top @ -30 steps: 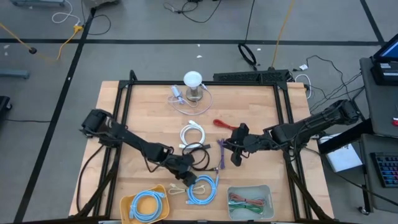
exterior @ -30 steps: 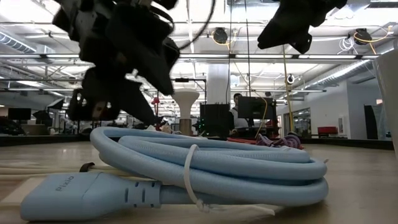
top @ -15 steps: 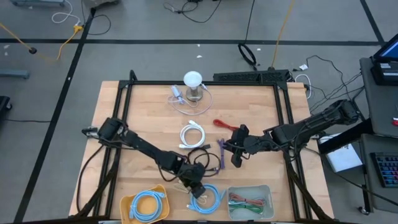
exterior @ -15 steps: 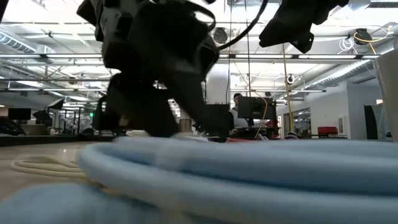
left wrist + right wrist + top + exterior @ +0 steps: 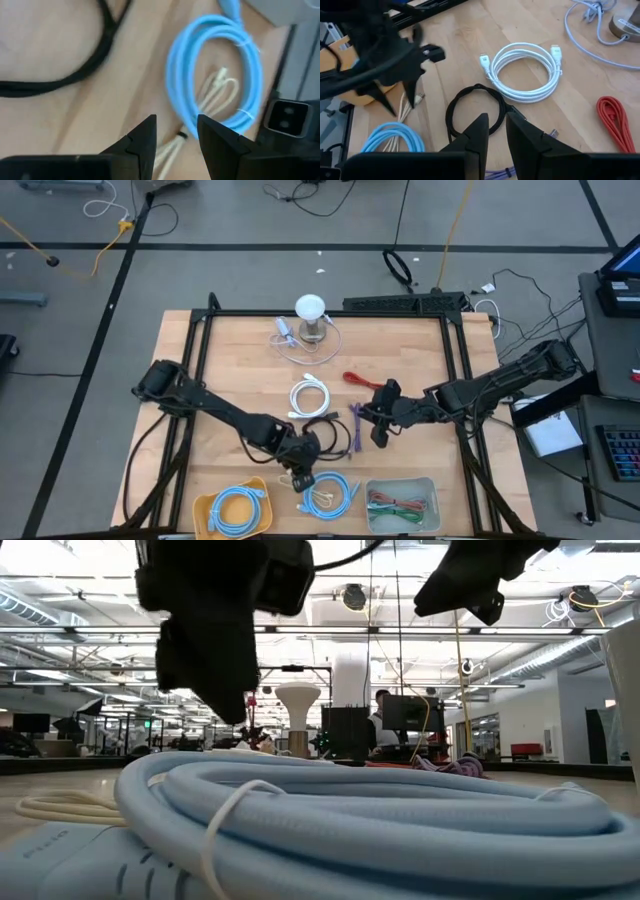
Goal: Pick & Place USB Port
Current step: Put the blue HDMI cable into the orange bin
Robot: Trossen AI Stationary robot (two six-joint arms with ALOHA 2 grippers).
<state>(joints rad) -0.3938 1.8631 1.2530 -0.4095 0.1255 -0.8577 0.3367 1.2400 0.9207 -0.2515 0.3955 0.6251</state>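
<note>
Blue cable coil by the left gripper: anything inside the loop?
Inside the blue cable coil, a thin cream cable on bare wood, running toward the left gripper. Its near end is cut off.

The light blue cable's plug point(image 5: 60, 865) bears embossed lettering, possibly "PIXIO".

The left arm is stretched from the table's left edge diagonally toward the near middle of the table, with its elbow lowered and its wrist angled downward. The left gripper point(image 5: 303, 472) is held just above the table surface near the front edge, and its two dark fingers point(image 5: 144, 137) are seen parted, with a clear gap between them and nothing clamped there. The right arm is extended from the right edge toward the table's centre, its forearm nearly level. The right gripper point(image 5: 380, 427) is kept raised above the surface, pointing down and inward, its fingers point(image 5: 479, 131) drawn close together with only a narrow slit between them, and nothing is gripped.
</note>
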